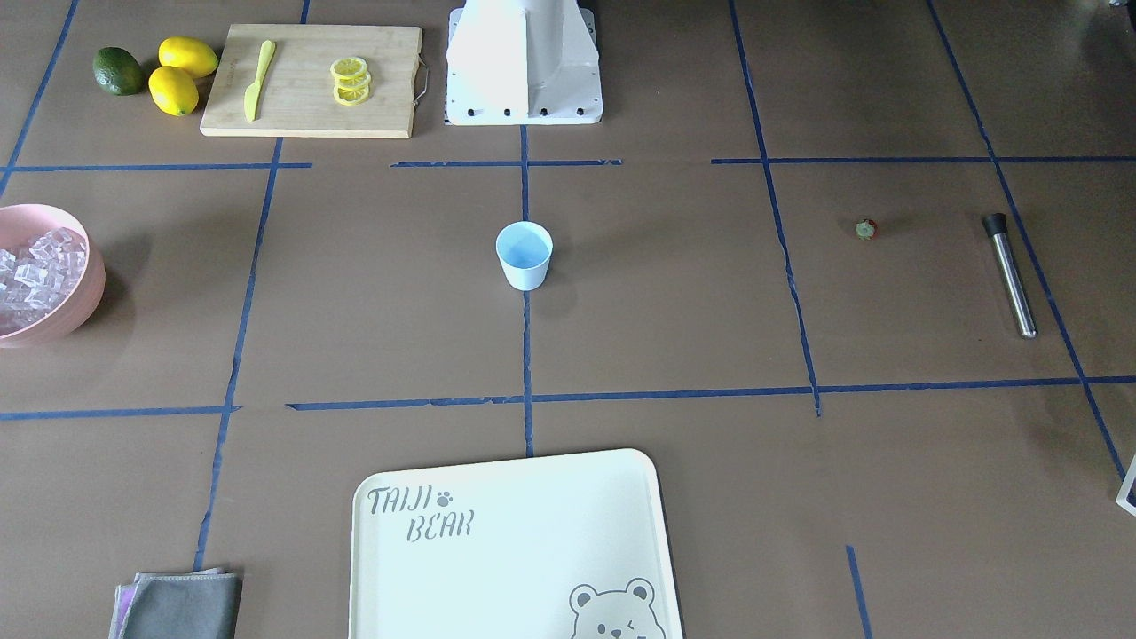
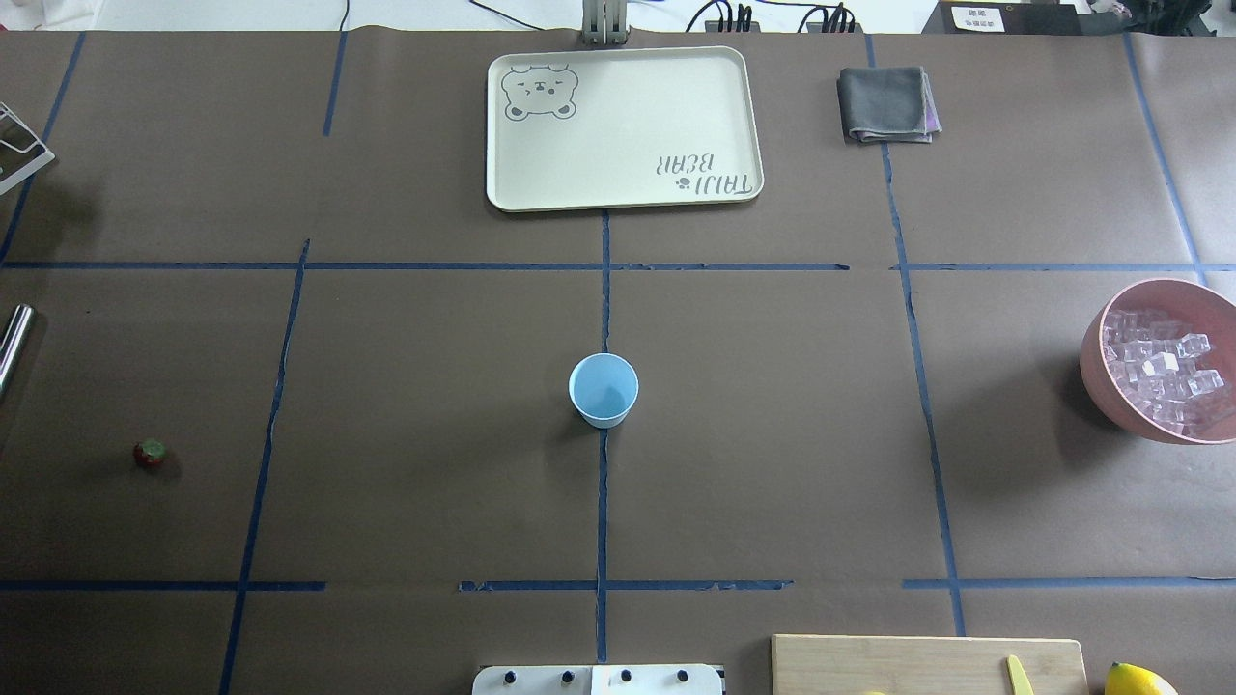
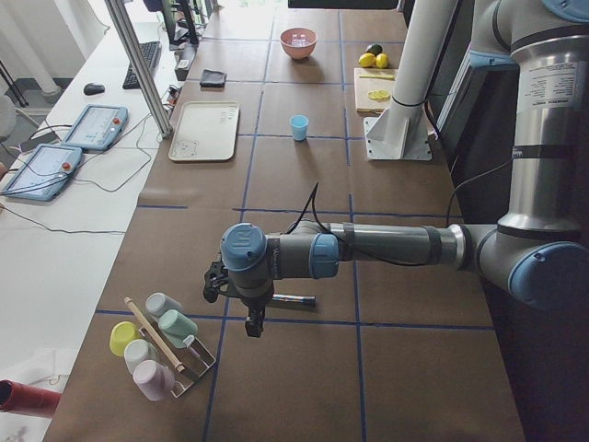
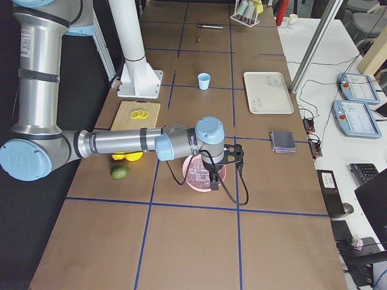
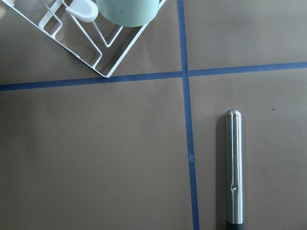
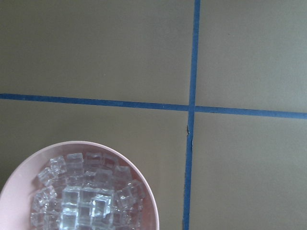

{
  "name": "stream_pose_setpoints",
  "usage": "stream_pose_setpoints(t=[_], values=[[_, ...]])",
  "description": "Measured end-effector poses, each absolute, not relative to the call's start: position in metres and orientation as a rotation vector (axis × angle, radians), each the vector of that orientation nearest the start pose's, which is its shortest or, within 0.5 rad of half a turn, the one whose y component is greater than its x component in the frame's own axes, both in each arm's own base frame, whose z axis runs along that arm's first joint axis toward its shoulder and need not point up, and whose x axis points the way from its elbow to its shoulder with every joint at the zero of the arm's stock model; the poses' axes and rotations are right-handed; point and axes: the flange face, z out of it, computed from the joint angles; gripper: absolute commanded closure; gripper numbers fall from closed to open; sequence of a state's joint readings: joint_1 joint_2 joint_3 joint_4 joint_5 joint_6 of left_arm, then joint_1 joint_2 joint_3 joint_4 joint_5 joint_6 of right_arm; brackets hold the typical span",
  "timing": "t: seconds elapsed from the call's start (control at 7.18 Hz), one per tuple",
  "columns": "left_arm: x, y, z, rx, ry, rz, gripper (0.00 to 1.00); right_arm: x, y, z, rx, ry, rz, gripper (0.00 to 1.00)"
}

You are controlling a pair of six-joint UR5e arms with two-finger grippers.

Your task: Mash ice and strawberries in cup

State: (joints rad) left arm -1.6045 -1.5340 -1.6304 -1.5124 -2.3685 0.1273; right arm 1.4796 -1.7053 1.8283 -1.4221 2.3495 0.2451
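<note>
The pale blue cup (image 1: 524, 256) stands upright at the table's middle and looks empty in the overhead view (image 2: 603, 389). The tiny red strawberry (image 2: 150, 454) lies alone on the robot's left side. The ice (image 2: 1164, 372) fills a pink bowl (image 2: 1099, 372) on the right side and also shows in the right wrist view (image 6: 86, 199). My left gripper (image 3: 250, 324) hangs beside a steel muddler (image 5: 234, 167). My right gripper (image 4: 214, 176) hangs over the ice bowl. I cannot tell whether either gripper is open or shut. No fingers show in the wrist views.
A cream bear tray (image 2: 623, 125) and a grey cloth (image 2: 886, 103) lie at the far side. A cutting board (image 1: 312, 80) holds lemon slices and a yellow knife, with lemons (image 1: 182, 73) and an avocado (image 1: 118, 71) beside it. A white rack of cups (image 3: 161, 345) stands near the left gripper.
</note>
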Motion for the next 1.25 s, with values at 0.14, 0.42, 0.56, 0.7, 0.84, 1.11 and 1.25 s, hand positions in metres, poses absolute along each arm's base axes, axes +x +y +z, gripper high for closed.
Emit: stream_pose_setpoints(t=[0.14,0.42,0.56,0.7,0.84,1.11,1.25], values=[[-0.078,-0.471,0.652,0.03,0.798,0.074,0.0,0.006,-0.451,0.572,0.095,-0.811,0.06,0.08],[-0.078,-0.471,0.652,0.03,0.798,0.074,0.0,-0.023,-0.453,0.575,0.042,-0.804,0.061,0.19],[-0.078,-0.471,0.652,0.031,0.798,0.074,0.0,-0.036,-0.454,0.581,0.021,-0.792,0.051,0.26],[-0.078,-0.471,0.652,0.031,0.799,0.074,0.0,-0.046,-0.457,0.584,0.007,-0.785,0.043,0.35],[-0.078,-0.471,0.651,0.031,0.799,0.075,0.0,-0.052,-0.462,0.586,0.0,-0.781,0.037,0.37],[-0.078,-0.471,0.651,0.032,0.799,0.075,0.0,-0.064,-0.47,0.589,-0.003,-0.762,0.019,0.36],[-0.078,-0.471,0.65,0.033,0.799,0.075,0.0,-0.073,-0.474,0.589,-0.001,-0.744,0.004,0.36]])
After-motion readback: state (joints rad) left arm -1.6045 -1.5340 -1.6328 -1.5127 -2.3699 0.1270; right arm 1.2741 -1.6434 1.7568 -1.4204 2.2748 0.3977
